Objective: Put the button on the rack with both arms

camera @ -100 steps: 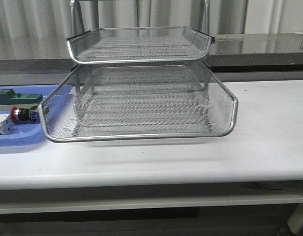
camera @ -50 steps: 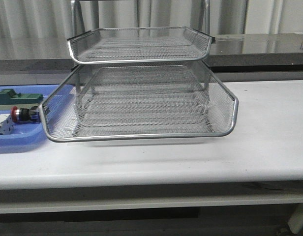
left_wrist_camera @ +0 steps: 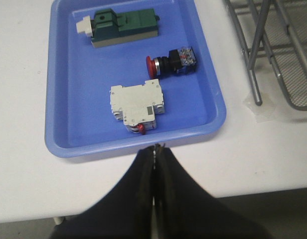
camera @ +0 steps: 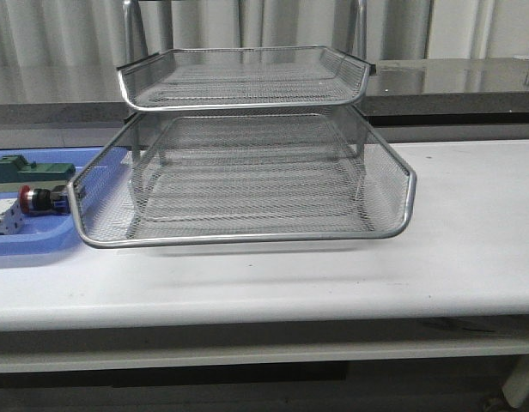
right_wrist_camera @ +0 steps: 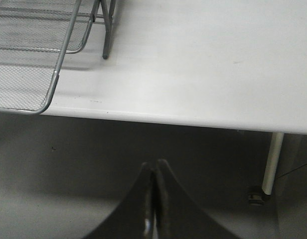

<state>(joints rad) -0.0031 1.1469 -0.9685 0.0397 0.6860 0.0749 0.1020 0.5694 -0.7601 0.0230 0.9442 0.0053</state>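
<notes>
The button [left_wrist_camera: 171, 62], red cap, black body, blue rear block, lies on its side in a flat blue tray [left_wrist_camera: 64, 99]; it also shows in the front view [camera: 43, 198] just left of the rack. The silver mesh rack [camera: 247, 172] stands mid-table, its lower tray pulled forward; a corner of it shows in the left wrist view [left_wrist_camera: 288, 59] and in the right wrist view [right_wrist_camera: 29, 55]. My left gripper [left_wrist_camera: 154, 147] is shut and empty, above the table just short of the blue tray's near rim. My right gripper [right_wrist_camera: 154, 164] is shut and empty, off the table's front edge. Neither arm shows in the front view.
The blue tray [camera: 41, 245] also holds a green block [left_wrist_camera: 123, 27] and a white cube-like part [left_wrist_camera: 137, 104]. A table leg [right_wrist_camera: 272, 164] stands beyond the right gripper. The white table [camera: 471, 223] stretches right of the rack.
</notes>
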